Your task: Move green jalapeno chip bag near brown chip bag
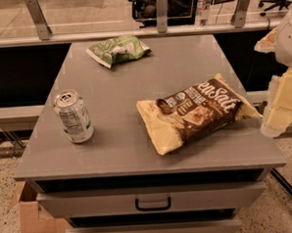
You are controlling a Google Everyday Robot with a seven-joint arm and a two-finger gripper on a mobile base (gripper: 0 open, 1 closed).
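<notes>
Gripper [279,106] at right edge, fully open; green jalapeno chip bag [118,50] lies far upper left, beyond brown chip bag [197,113].

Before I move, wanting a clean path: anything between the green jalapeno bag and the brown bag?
Nothing visible: only bare table between the green jalapeno chip bag and the brown chip bag. The soda can stands left; the gripper hangs far right.

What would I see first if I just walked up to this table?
The big brown chip bag lying front right grabs you first. Then the green-and-white can standing front left, and the small green jalapeno chip bag at the back. The robot's hand hangs at the right edge.
</notes>
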